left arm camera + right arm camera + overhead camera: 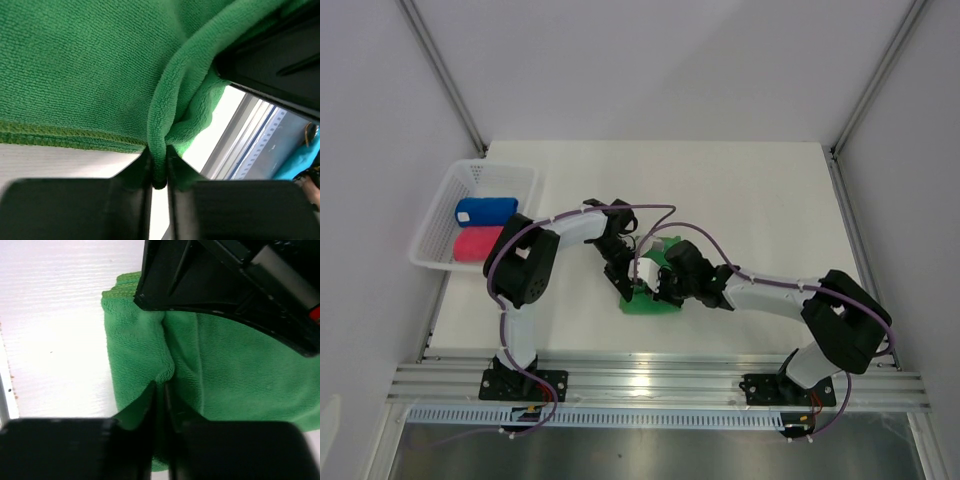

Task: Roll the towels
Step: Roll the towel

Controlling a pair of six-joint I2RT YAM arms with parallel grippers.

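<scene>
**Asker:** From above, how many towels do you count?

**Me:** Three. One green towel (655,304) lies on the table (750,190) at the centre of the frame. A blue towel (485,210) and a pink towel (480,243) lie rolled, side by side, in the one white basket (432,212) at the left, the blue above the pink. Both my arms bend in over the green one.

**Asker:** And the claws there?

**Me:** My left claw (628,283) and my right claw (658,287) meet just beside each other on the green towel. From this height I cannot tell how far either gapes.

**Asker:** The left wrist camera, then?

**Me:** One towel, the green towel (75,65), fills the upper left of the frame. My left claw (159,175) is drawn nearly closed. Its two fingers (75,210) at the bottom edge nip a raised fold of the cloth between them. My right claw's black body sits at the upper right, against the same fold.

**Asker:** The right wrist camera?

**Me:** The green towel (240,375) alone, spread across the middle and right, with the white table (50,315) at the left. My right claw (160,405) is narrow too, pinching a ridge of the cloth at bottom centre. My left claw's dark body crosses the top of the frame, pressed onto the towel just above my fingers.
</scene>
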